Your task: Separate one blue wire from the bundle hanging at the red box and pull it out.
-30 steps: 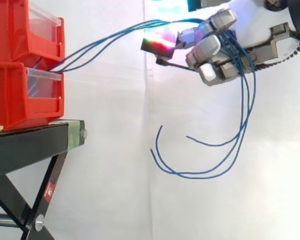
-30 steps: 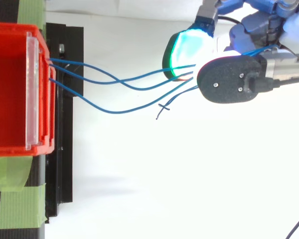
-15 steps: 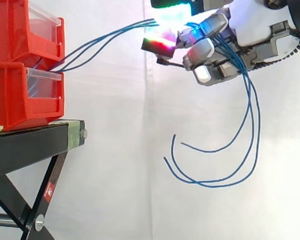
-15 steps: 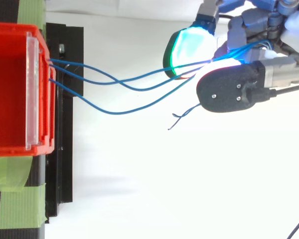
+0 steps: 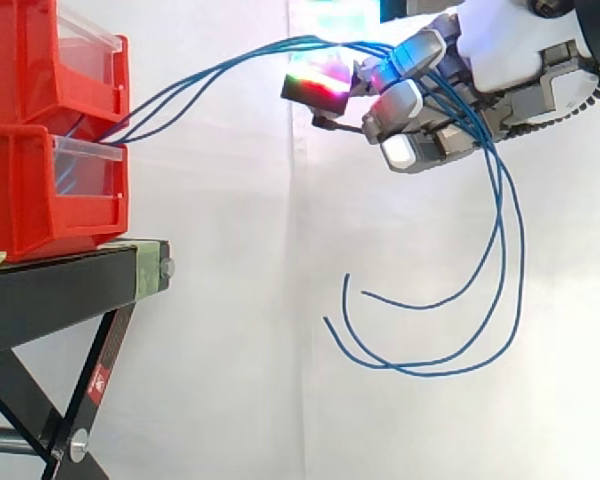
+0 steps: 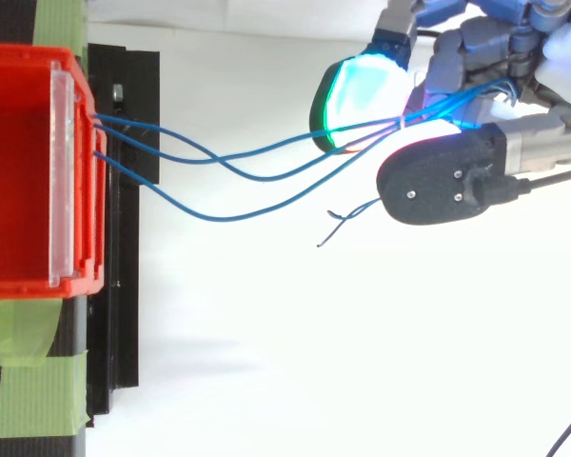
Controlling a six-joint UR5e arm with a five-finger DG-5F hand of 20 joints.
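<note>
The hand (image 5: 435, 110) was high up, well out from the stand's right edge, with its fingers curled. The blue wires (image 5: 210, 75) passed between those fingers, so the hand was closed on them. I could not tell whether one wire was held apart from the others. A glowing pad (image 6: 357, 95) pointed toward the box, and the wires ran just under it.

From the hand, the wires lay to the left and a little downward, with their long axis almost level. In the top view three of them met at the hand and spread apart toward the red box (image 5: 40, 190), where they entered at its front lip. The box stood on the black stand (image 5: 50, 290), near its right edge.

Behind the fingers, the loose tails (image 5: 420, 365) dropped in long curves and hung free before the white curtain (image 5: 230, 450).

In my judgement the pull should go to the right, away from the box and along the wires, and all three may come together.
</note>
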